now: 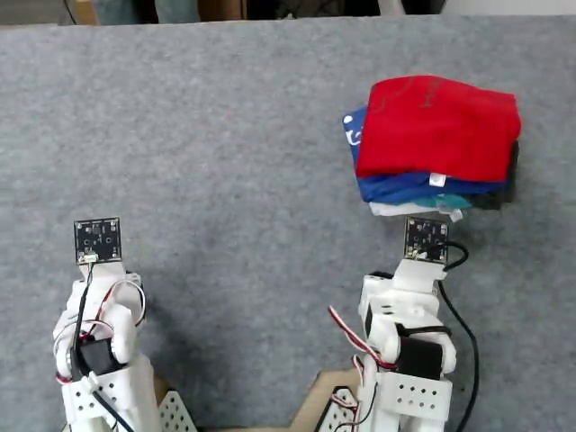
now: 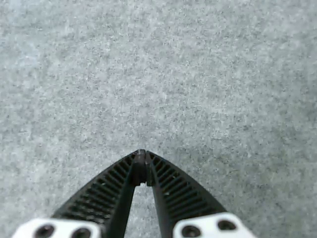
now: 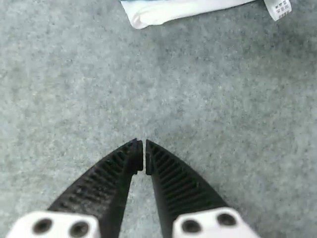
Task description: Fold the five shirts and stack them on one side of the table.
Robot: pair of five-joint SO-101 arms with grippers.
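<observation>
A stack of folded shirts sits at the right of the grey table, with a red shirt (image 1: pixel 438 126) on top, a blue one (image 1: pixel 396 186) under it, a teal edge (image 1: pixel 447 200) and a white one (image 1: pixel 396 210) at the bottom. A dark shirt (image 1: pixel 513 171) peeks out on the stack's right side. The right arm (image 1: pixel 407 315) rests just in front of the stack; its gripper (image 3: pixel 144 151) is shut over bare table, the white shirt's edge (image 3: pixel 173 10) just ahead. The left arm (image 1: pixel 97 315) sits at the front left, its gripper (image 2: pixel 141 163) shut with nothing held.
The grey felt table (image 1: pixel 225 135) stretches wide across the left and middle. Cables (image 1: pixel 463 333) run beside the right arm's base. A cardboard piece (image 1: pixel 315 400) lies at the front edge between the arms.
</observation>
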